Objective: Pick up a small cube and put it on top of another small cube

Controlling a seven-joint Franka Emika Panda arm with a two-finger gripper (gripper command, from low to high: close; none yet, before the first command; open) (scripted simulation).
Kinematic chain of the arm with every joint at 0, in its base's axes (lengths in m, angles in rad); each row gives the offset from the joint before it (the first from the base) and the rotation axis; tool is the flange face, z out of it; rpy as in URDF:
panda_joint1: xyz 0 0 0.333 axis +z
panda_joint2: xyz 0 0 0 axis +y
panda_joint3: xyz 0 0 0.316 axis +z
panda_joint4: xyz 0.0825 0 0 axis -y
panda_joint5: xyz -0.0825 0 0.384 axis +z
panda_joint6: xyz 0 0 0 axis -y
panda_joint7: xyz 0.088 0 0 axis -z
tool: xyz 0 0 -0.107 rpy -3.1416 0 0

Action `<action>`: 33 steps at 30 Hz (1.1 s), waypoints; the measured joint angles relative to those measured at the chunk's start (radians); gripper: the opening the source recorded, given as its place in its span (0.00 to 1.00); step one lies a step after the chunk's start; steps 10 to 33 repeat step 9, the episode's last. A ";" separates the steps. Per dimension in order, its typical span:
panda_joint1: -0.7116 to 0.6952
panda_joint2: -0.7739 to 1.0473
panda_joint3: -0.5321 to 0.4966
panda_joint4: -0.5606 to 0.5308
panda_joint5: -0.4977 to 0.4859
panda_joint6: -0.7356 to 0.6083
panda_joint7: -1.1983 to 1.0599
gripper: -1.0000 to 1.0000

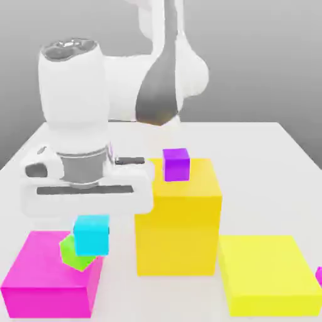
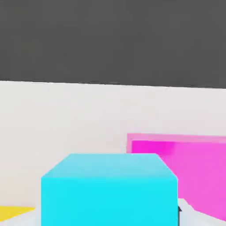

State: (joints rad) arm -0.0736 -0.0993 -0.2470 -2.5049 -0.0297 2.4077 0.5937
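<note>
The small cyan cube (image 1: pixel 92 235) hangs directly beneath my hand, and my gripper (image 1: pixel 92 220) is shut on it. In the hand view the cyan cube (image 2: pixel 109 190) sits very close in front of the camera. The small lime-green cube (image 1: pixel 71 252) rests on top of the large magenta block (image 1: pixel 44 280). The cyan cube covers the lime cube's upper right part in the exterior view. Whether the two cubes touch I cannot tell. My fingers are hidden behind the hand and the cube.
A tall yellow block (image 1: pixel 179 220) stands just to the exterior view's right of the cubes, with a small purple cube (image 1: pixel 176 165) on top. A lower yellow block (image 1: pixel 267 273) lies further right. The magenta block (image 2: pixel 190 167) is beside the cyan cube. The white table (image 1: pixel 251 144) stretches behind.
</note>
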 joint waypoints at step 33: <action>-0.013 0.085 -0.015 -0.061 0.029 0.144 0.011 1.00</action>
